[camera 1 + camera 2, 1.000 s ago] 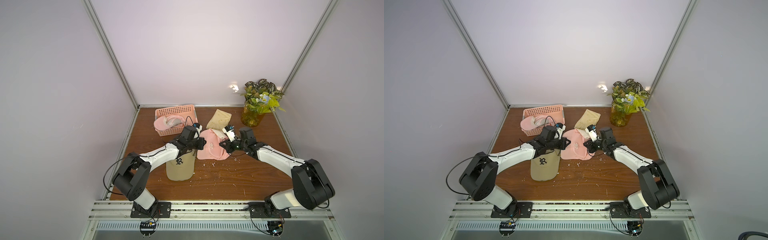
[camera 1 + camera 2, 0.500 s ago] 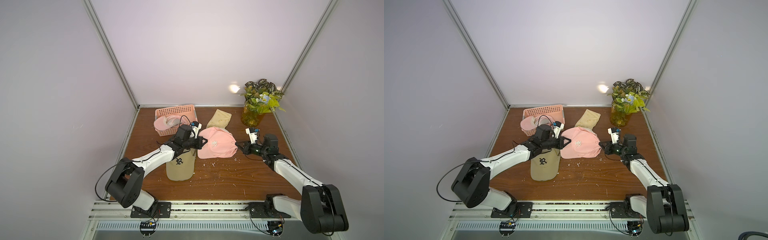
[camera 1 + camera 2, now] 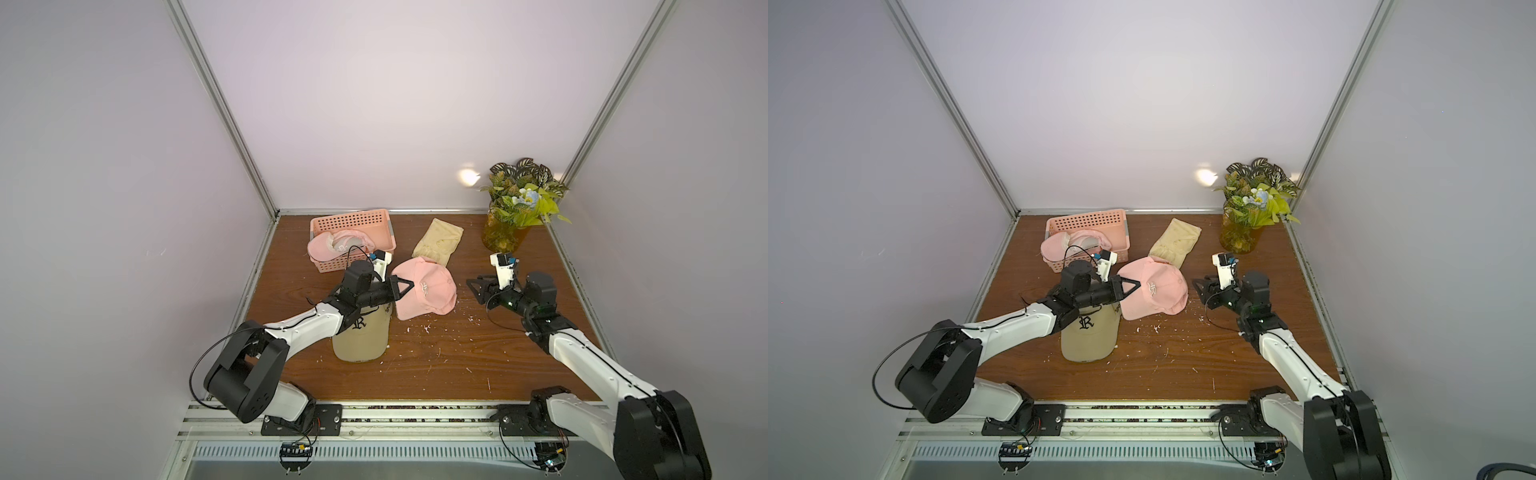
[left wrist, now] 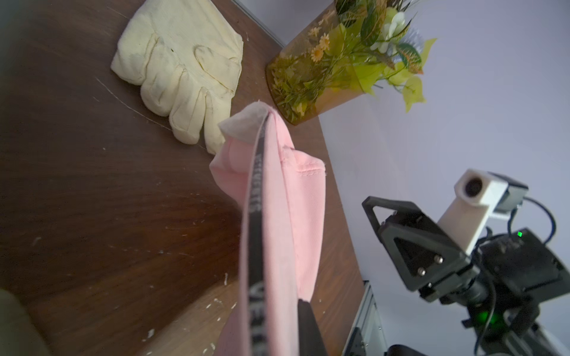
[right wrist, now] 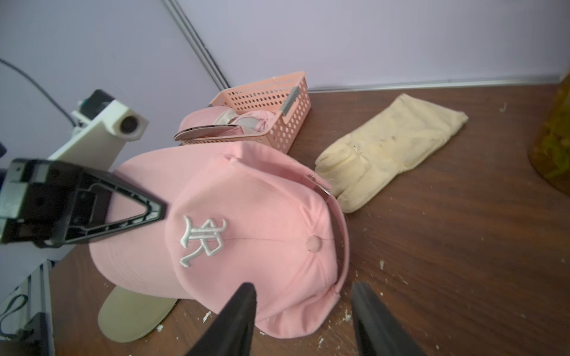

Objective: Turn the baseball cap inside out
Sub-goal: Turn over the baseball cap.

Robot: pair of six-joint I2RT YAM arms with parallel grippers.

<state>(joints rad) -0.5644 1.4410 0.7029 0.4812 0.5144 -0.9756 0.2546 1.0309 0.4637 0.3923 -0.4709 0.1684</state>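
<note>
In a top view the pink cloth baseball cap [image 3: 430, 291] is held above the brown wooden table [image 3: 457, 365], its rim clamped by the left gripper [image 3: 405, 286], with the right gripper [image 3: 478, 286] apart from it. The left wrist view alone shows its black inner band [image 4: 256, 191]. The right wrist view alone shows the right gripper's fingers [image 5: 237, 311] spread and empty.
</note>
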